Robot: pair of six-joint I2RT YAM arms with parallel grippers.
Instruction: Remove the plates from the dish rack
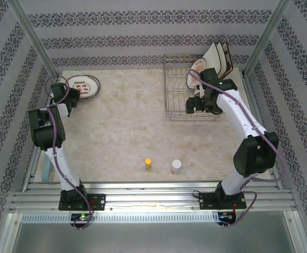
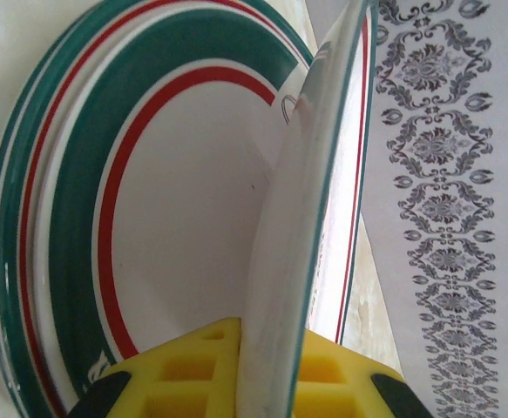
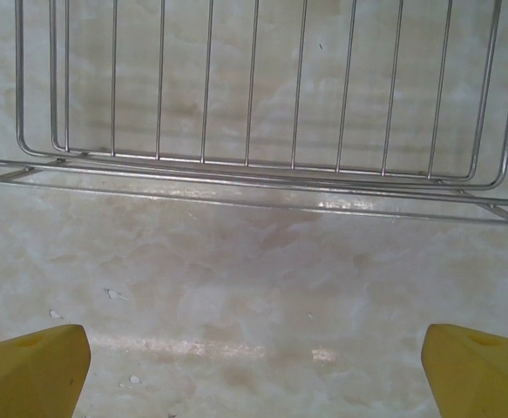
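Silver wire dish rack (image 1: pixel 180 100), far right on the beige marble table (image 1: pixel 127 132): holds one round white patterned plate (image 1: pixel 198 70) and square cream plates (image 1: pixel 220 57), upright at its far end.
Stack of round green-and-red-rimmed plates (image 1: pixel 83 84), far left.
Left gripper (image 2: pixel 267 383): clamped on the rim of a matching plate (image 2: pixel 301 218), held on edge at the stack.
Right gripper (image 3: pixel 254 361): fingers wide apart, over the table just near the rack.

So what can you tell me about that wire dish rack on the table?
The dish rack is a rectangular basket of thin, shiny silver wire, seemingly metal, standing level at the far right of the marble-look table, its base rails resting on the tabletop. Its far end holds plates on edge: a round plate with a reddish centre and square cream plates behind it. Its near end holds nothing. The open right gripper hangs just short of the near edge, not touching.
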